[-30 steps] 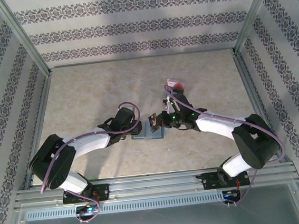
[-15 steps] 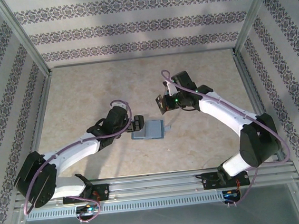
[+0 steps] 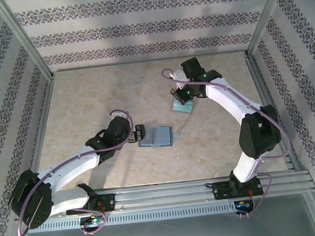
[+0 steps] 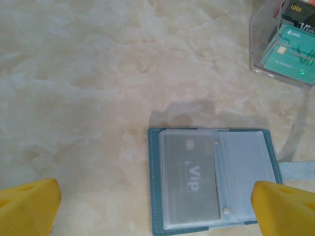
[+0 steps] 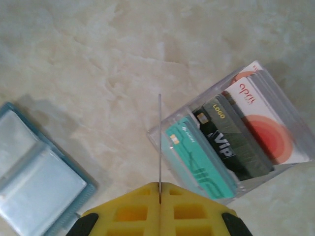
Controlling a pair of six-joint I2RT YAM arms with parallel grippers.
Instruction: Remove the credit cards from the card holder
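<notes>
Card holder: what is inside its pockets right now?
One grey VIP card sits behind one clear sleeve of the card holder; the other sleeve looks empty. Anything stacked beneath that card is covered.

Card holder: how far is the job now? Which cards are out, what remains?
Done: a teal card, a dark card and a red-and-white card sit in the clear box. In hand: the right gripper is shut on a thin card, edge-on, near the box. Remaining: one grey VIP card lies in a pocket of the open card holder; the left gripper is open over it.
</notes>
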